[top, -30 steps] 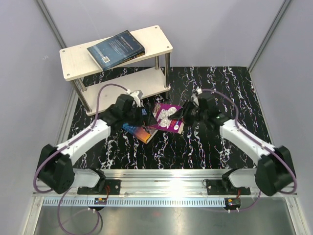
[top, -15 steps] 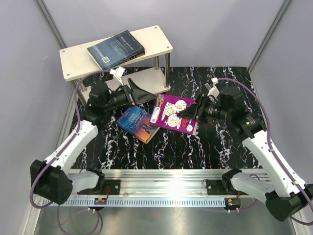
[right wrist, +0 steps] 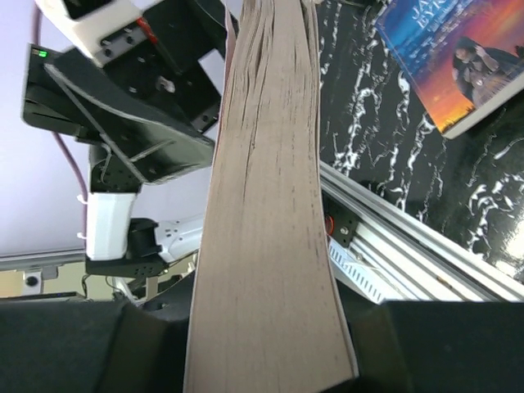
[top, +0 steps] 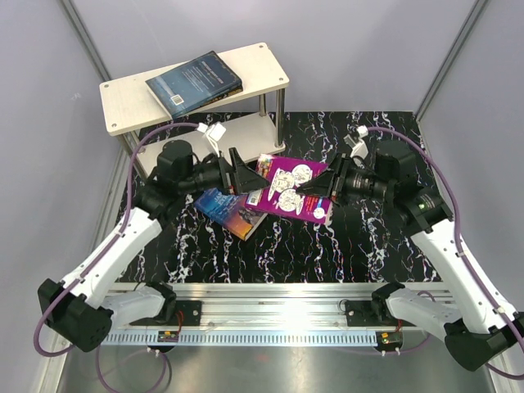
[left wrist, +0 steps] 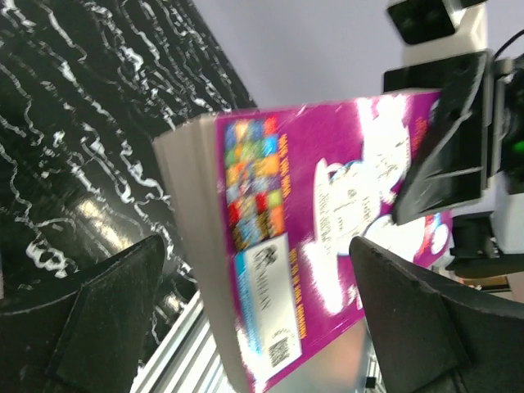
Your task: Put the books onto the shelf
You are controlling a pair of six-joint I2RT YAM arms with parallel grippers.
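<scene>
Across the table top: a black mat veined with white (top: 368, 237) covers the work surface.
back left corner: the shelf (top: 123, 106) stands here, two pale wood boards on silver posts, with its front legs on the mat's far left part.
shelf, top board: one dark blue book (top: 194, 82) lies flat and cover up, skewed to the board's edges, with a white barcode patch near its front left corner.
shelf, lower board: largely hidden under the top board and behind the left arm (top: 123, 237); I cannot tell what it carries.
right gripper (top: 325, 184): clamped on the right-hand edge of the purple book (top: 286, 192), one finger on each face. In its wrist view the pale page edge runs straight up from between the fingers.
left gripper (top: 243, 173): jaws spread wide, grasping nothing, pointed toward the other gripper. In its wrist view the book's left end sits between the two fingers with the right-hand finger overlapping its cover.
purple book: held up off the mat in front of the shelf, between the two grippers, its face with white cartoon figures and a barcode turned upward.
blue paperback (top: 229, 210): flat on the mat, cover up, just below the left gripper in the overhead view. The cover runs from blue into orange and shows a figure. The raised purple book overlaps its right corner in that view.
</scene>
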